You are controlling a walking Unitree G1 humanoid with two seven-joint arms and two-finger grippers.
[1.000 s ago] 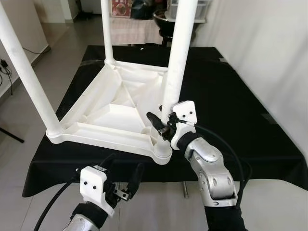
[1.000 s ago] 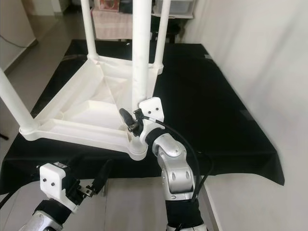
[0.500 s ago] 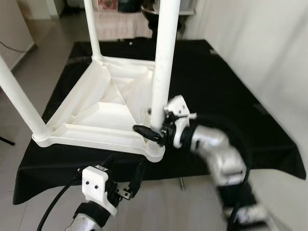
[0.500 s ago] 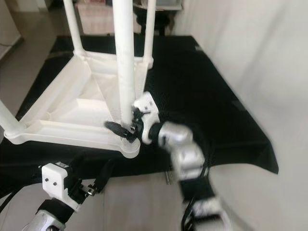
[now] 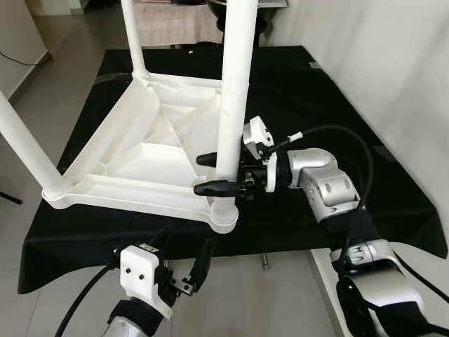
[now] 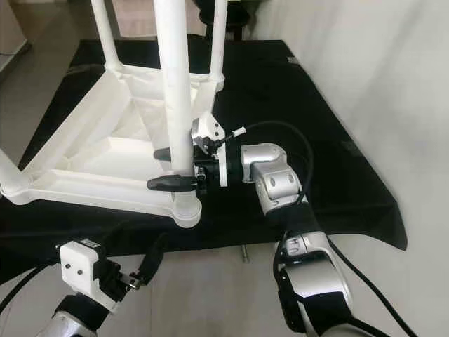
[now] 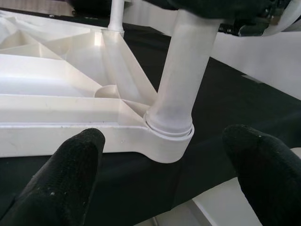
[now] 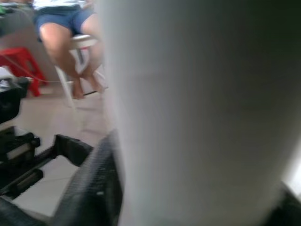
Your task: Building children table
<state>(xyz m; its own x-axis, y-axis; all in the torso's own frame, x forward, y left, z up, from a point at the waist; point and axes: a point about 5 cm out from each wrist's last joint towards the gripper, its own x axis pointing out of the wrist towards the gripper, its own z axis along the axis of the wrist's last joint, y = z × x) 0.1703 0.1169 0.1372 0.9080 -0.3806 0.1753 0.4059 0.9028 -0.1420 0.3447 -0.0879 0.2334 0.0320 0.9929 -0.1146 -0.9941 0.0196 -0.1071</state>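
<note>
While the upturned white plastic table (image 5: 151,151) lies on the black cloth (image 5: 337,119) | right gripper (image 5: 214,174) pinches near corner leg (image 5: 231,91) low, just above its socket | left gripper (image 5: 184,263) spread, idle below | leg looks light, stiff, slick: grip low

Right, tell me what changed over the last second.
The right end effector turned from reaching up at the near table leg to lying level across it, one finger on each side just above the socket. The upturned white table stayed put on the black cloth; the left end effector stayed low and open.
</note>
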